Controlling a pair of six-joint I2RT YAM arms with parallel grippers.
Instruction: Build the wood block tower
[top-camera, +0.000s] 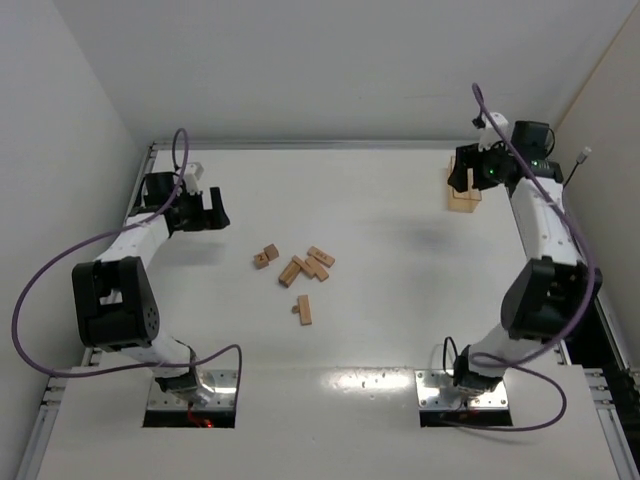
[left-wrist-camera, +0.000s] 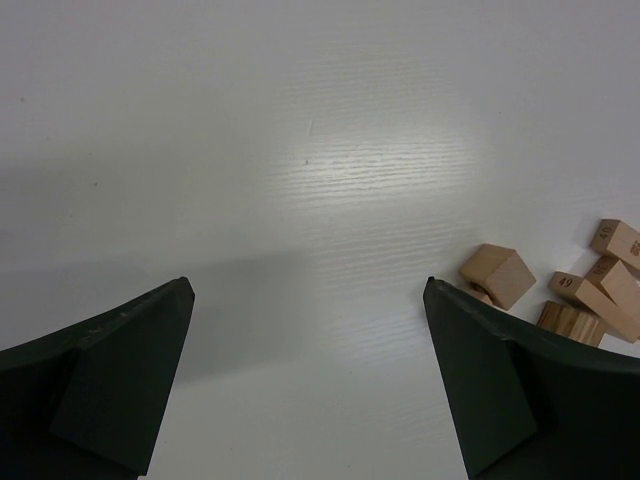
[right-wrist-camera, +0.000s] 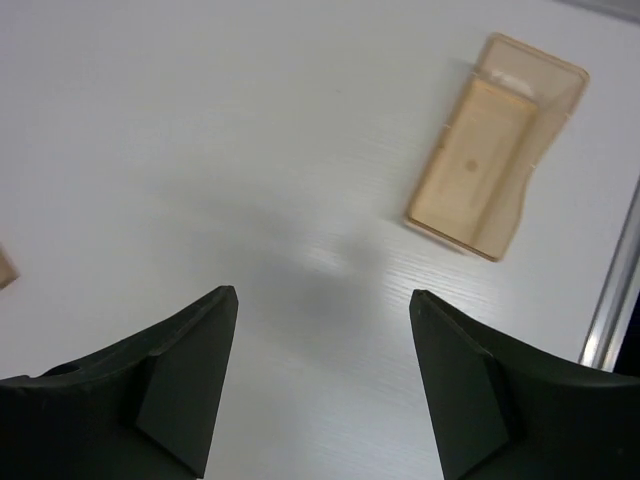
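angular tan wood blocks (top-camera: 291, 272), translucent orange tray (right-wrist-camera: 485, 150)

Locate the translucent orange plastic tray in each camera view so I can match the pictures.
Top external: the tray lies at the far right of the white table, near the back edge.
Left wrist: not in it; only wood blocks show, at the lower right.
Right wrist: the tray is at the upper right, beyond the open right end effector.
Shared landmark: the white table surface.
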